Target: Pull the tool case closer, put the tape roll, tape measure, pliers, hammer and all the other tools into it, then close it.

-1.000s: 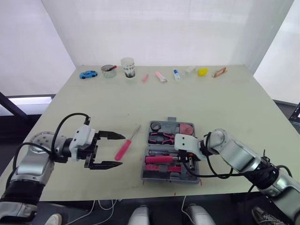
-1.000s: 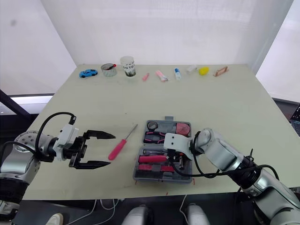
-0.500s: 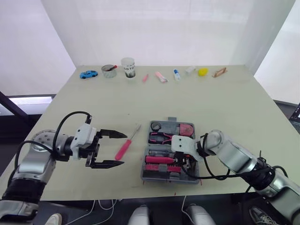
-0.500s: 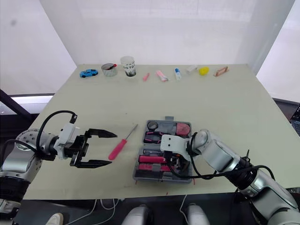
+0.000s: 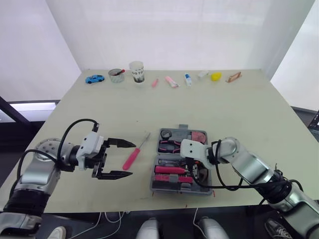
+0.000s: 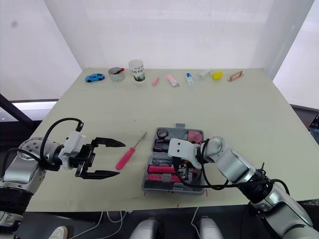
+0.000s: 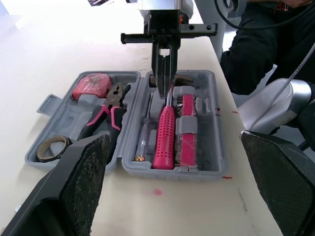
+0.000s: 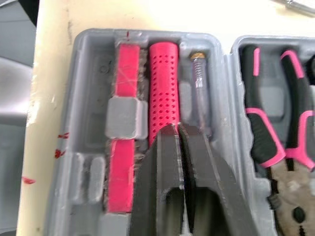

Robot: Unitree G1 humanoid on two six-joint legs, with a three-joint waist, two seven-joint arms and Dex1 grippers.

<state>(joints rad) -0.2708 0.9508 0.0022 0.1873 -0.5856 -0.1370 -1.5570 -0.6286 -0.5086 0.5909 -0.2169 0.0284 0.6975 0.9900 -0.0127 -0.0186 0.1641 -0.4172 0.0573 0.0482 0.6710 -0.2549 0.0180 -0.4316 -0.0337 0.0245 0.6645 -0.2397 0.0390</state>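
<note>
The grey tool case (image 5: 208, 172) lies open near the table's front edge. Its far half holds a tape roll (image 5: 166, 134), a pink tape measure (image 5: 198, 136) and pink-handled pliers (image 5: 172, 146). The near half holds the hammer (image 5: 169, 170) with its pink grip (image 8: 163, 83) and a slim tester screwdriver (image 8: 199, 93). My right gripper (image 5: 196, 172) hangs over the near half, fingers (image 8: 192, 162) shut together, tips at the hammer grip. A pink screwdriver (image 5: 133, 156) lies on the table left of the case. My left gripper (image 5: 121, 159) stands open just left of it, pads (image 7: 83, 182) wide apart.
Along the table's far edge stand a blue toy car (image 5: 93, 78), a tin (image 5: 116, 75), a paper cup (image 5: 136, 71), a small bottle (image 5: 188, 78), a yellow object (image 5: 215, 76) and several small items. The front table edge runs just below the case.
My right gripper has shifted slightly left over the near half of the case. The left gripper has stayed where it was, still open.
</note>
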